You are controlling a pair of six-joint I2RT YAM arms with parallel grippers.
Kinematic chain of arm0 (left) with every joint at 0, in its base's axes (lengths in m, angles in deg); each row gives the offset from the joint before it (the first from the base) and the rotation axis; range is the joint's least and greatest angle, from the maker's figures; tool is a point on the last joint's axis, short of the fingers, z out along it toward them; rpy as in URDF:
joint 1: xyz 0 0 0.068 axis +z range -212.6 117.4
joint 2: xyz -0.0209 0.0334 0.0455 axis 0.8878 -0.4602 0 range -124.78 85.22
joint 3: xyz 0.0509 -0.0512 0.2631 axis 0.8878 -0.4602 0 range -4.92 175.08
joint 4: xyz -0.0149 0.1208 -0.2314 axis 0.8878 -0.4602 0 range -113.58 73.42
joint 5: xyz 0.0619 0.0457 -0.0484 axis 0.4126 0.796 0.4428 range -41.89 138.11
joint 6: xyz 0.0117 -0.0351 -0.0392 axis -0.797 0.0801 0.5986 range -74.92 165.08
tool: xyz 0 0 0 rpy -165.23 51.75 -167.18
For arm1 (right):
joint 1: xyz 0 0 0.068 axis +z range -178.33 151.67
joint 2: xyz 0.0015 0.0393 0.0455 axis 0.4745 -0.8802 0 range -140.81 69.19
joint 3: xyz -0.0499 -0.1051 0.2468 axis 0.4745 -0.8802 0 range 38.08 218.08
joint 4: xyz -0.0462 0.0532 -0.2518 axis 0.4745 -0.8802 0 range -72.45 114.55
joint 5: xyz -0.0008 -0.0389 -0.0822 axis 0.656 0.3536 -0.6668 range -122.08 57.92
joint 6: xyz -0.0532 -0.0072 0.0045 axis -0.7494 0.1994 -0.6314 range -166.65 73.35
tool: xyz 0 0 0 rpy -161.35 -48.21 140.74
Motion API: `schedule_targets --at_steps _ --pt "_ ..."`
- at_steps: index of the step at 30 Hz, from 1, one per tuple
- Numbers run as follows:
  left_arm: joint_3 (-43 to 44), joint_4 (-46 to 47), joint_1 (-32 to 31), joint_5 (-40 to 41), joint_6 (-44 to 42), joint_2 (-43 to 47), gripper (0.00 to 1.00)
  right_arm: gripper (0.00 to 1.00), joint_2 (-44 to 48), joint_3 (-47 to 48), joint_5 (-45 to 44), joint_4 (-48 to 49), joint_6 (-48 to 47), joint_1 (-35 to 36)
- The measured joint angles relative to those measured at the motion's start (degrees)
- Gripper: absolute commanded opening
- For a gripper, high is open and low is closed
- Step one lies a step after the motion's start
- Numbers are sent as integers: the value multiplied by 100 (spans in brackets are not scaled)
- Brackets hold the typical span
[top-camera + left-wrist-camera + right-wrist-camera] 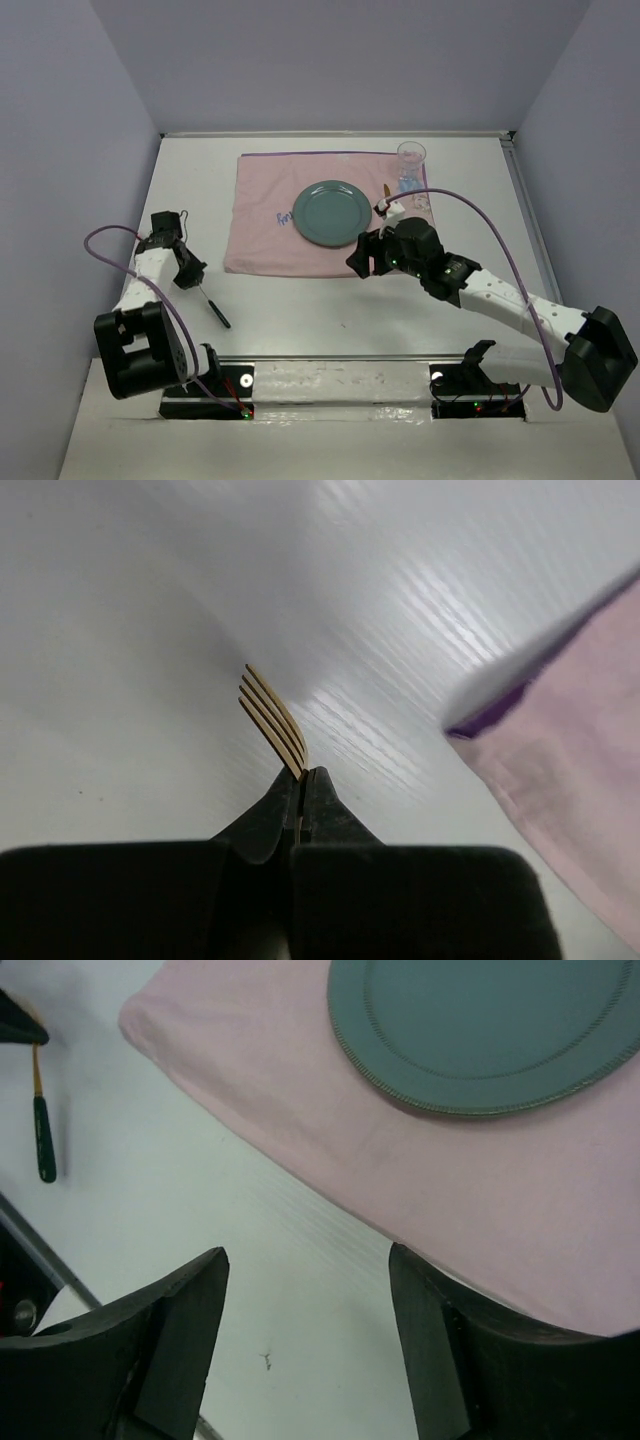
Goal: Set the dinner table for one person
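Firmly clenched, the left gripper (303,780) pinches one slim fork (272,718), four gold tines ahead; the right gripper (308,1290) gapes, one round bead-rimmed teal plate (480,1030) beyond.

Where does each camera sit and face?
Top external: above and behind, looking down on the table, cloth, left arm, right arm.
Left wrist: faces along the shut left gripper at the fork it grips.
Right wrist: faces down past the open right gripper onto the plate.
Shared: both wrist views show cloth and fork.
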Motion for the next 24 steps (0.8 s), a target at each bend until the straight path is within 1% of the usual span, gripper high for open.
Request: schedule_targets --at_steps 1,3,6,8,9,10,11,12,16,20,24 --pt "4 -7 -96 -4 -28 160 0 77 -28 -26 186 52 -15 0" --pt "70 -90 -369 -37 -68 415 0 78 -66 -28 483 125 -22 -4" --pt "393 -254 -1014 -90 -79 756 0 79 -79 -24 839 275 -44 15" --pt "621 -273 -1419 -118 -70 927 0 79 -140 28 944 376 -61 179" --pt "684 -269 -1609 -164 -68 999 0 79 -225 131 916 358 -72 393" --pt "726 -262 -1644 -216 -59 1043 0 78 -319 223 903 374 -85 553" --pt "765 -243 -1860 -306 -48 1115 0 77 -459 400 861 391 -114 817" --pt "774 -212 -1939 -422 -26 1165 0 77 -540 450 844 402 -122 931" --pt "774 -138 -2120 -780 83 1287 0 76 -1320 1239 505 461 -190 1725" --pt "782 26 -2343 -1025 275 1408 0 76 -1921 1746 24 514 -190 2111" --pt "785 254 -2557 -1233 487 1663 0 75 -2500 2009 -240 605 -125 2277"
